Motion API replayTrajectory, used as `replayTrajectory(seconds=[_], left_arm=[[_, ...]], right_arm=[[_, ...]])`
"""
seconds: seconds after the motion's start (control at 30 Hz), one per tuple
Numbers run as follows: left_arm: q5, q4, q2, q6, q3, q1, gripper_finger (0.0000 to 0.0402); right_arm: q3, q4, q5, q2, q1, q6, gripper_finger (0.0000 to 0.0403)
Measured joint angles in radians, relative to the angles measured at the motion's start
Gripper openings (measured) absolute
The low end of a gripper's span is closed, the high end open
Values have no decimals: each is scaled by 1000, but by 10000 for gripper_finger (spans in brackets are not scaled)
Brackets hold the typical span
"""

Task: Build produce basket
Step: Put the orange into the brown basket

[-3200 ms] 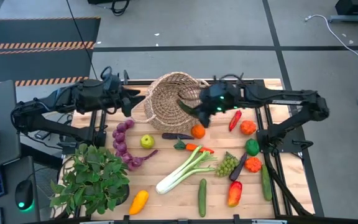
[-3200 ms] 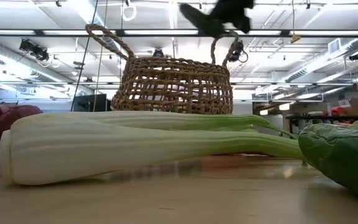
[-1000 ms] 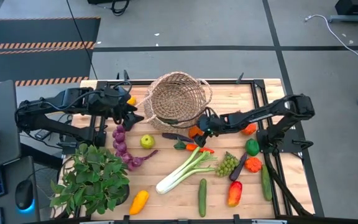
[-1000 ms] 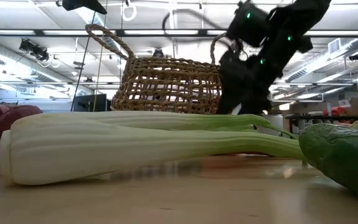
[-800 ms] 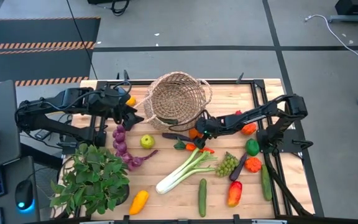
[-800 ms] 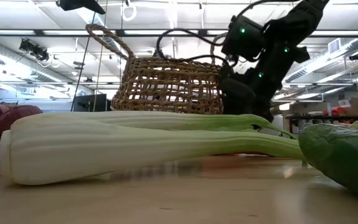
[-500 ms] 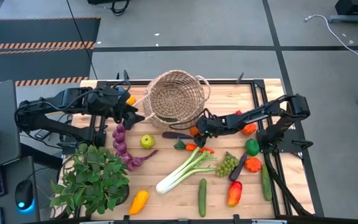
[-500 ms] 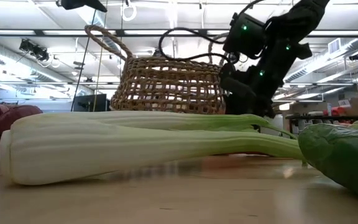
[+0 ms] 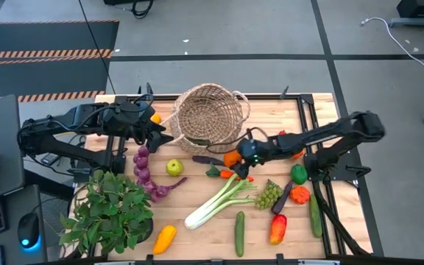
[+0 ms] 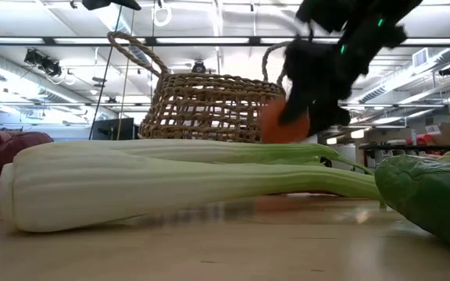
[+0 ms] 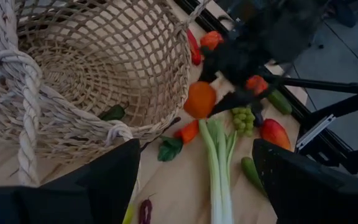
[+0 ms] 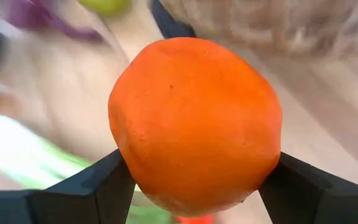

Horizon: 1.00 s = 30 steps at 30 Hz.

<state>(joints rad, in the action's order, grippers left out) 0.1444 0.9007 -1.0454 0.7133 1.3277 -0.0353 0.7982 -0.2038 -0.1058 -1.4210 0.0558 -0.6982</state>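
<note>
One basket [image 9: 209,118], one leek [image 9: 219,200], two cucumbers [image 9: 239,233], one green apple [image 9: 174,167], one bunch of grapes [image 9: 269,194], one potted plant [image 9: 109,211], two robot hands [image 9: 235,157].

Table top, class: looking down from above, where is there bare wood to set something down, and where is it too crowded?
Bare wood lies along the table front edge between the yellow squash and the cucumber, and right of the basket at the far corner. The middle, around the leek and grapes, is crowded.
</note>
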Motion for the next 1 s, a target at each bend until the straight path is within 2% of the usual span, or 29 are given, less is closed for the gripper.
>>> replayTrajectory(seconds=[0.2, 0.37, 0.6, 0.73, 0.87, 1.0], left_arm=[[0, -36, -2, 8, 0, 0, 318], [0, -83, -2, -3, 0, 0, 318], [0, -96, -2, -28, 0, 0, 318], [-1, -96, -2, -28, 0, 0, 318], [-48, -96, -2, -3, 0, 0, 318], [-101, -94, -2, 13, 0, 26, 318]], right_arm=[[21, -37, -91, 181, 75, -44, 289], [152, -51, -188, 214, 111, 87, 289], [478, -218, -301, 57, 48, 251, 289], [619, -298, -316, -57, -19, 296, 292], [673, -330, -297, -138, -82, 303, 306], [675, -342, -249, -165, -129, 223, 342]])
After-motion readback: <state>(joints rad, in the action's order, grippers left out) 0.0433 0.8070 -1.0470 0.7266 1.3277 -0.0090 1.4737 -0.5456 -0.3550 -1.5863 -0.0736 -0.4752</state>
